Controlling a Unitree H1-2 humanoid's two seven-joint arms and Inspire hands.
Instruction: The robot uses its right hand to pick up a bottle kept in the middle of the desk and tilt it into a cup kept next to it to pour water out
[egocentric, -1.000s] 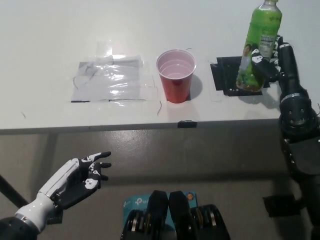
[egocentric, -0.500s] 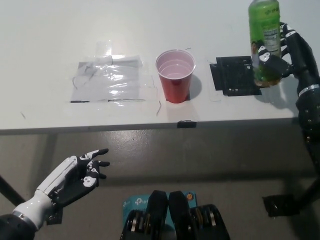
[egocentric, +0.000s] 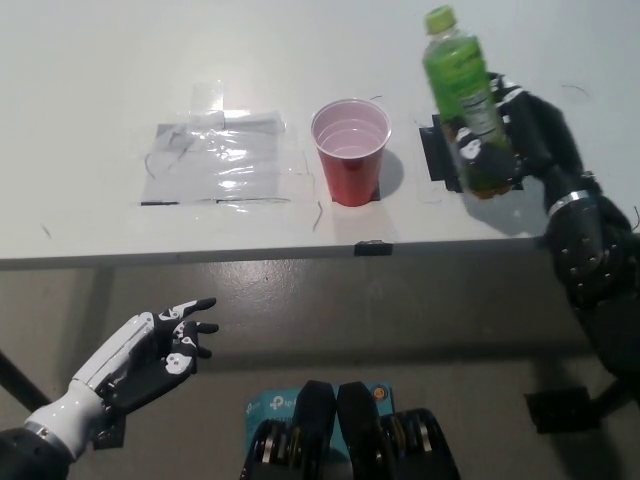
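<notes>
The black right hand (egocentric: 525, 135) grasps the green plastic bottle (egocentric: 466, 102) at its lower body, right of the red plastic cup (egocentric: 351, 150). Smooth, likely slippery; grip low on the body. White left hand (egocentric: 165, 350) rests open, near-left.

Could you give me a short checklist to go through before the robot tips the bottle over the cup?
1. Grip: the right hand is closed around the lower half of the green bottle. Ok.
2. Bottle lifted off the desk: it is raised and leans towards the cup. Ok.
3. Bottle cap: a green cap appears to be on the neck; whether it is loosened cannot be seen. Cannot tell.
4. Red cup: upright, mouth open, standing apart from the bottle. Ok.
5. Bottle mouth over the cup: the neck is to the right of the rim. Not ok.
6. Left hand: open, resting below the desk edge, out of the way. Ok.
</notes>
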